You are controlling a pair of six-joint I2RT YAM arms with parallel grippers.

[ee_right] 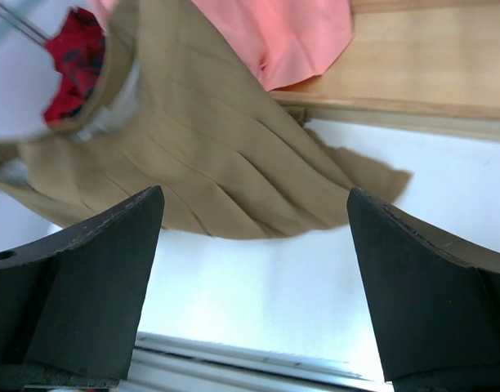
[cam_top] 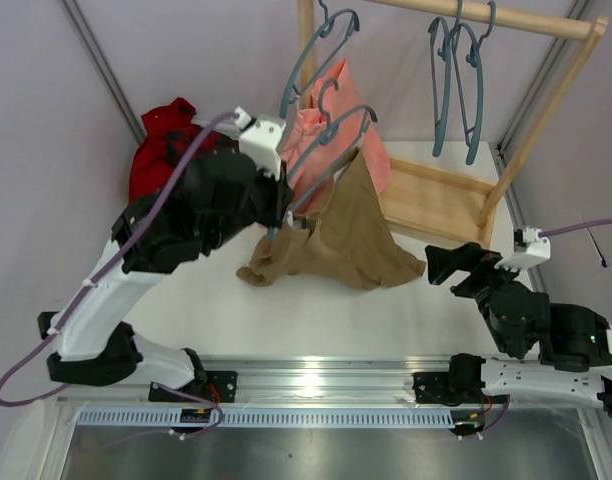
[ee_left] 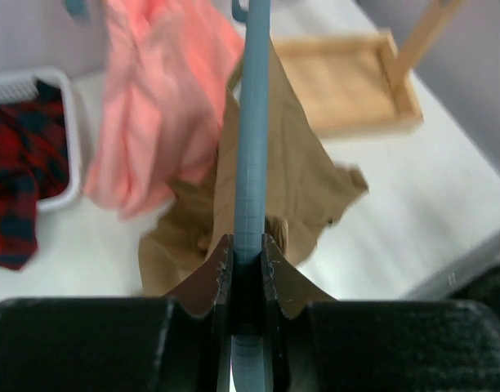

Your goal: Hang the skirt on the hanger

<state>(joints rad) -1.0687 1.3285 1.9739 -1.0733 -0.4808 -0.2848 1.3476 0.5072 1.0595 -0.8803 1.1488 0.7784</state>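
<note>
- Just in front of the wooden rack (cam_top: pixel 441 205), you have the skirt (cam_top: pixel 351 240) partly raised. Its upper end is draped over the hanger (ee_left: pixel 252 122), and its lower folds lie spread on the table (cam_top: pixel 286 320).
- Your left gripper (ee_left: pixel 247 249) has its jaws pinched tight on the hanger's slim grey-blue bar. The bar runs edge-on away from the fingers toward the rack.
- Seen from the left wrist, tan cloth falls on both sides of that bar. Whether the waist is properly seated on the hanger cannot be told.
- Your right gripper (ee_right: pixel 252 196) has its jaws spread wide with nothing between them. It sits well above the table on the near side of the rack. The skirt's edge lies beyond the fingertips, apart from them.
- A salmon-pink garment (cam_top: pixel 331 130) hangs from the rack directly behind the raised part of the skirt.
- A red-and-black plaid garment (cam_top: pixel 161 150) lies in a white basket (ee_left: pixel 58 82), well apart from the rack, beyond your left arm.
- Spare hangers (cam_top: pixel 456 80) hang on the rack's top rail.
</note>
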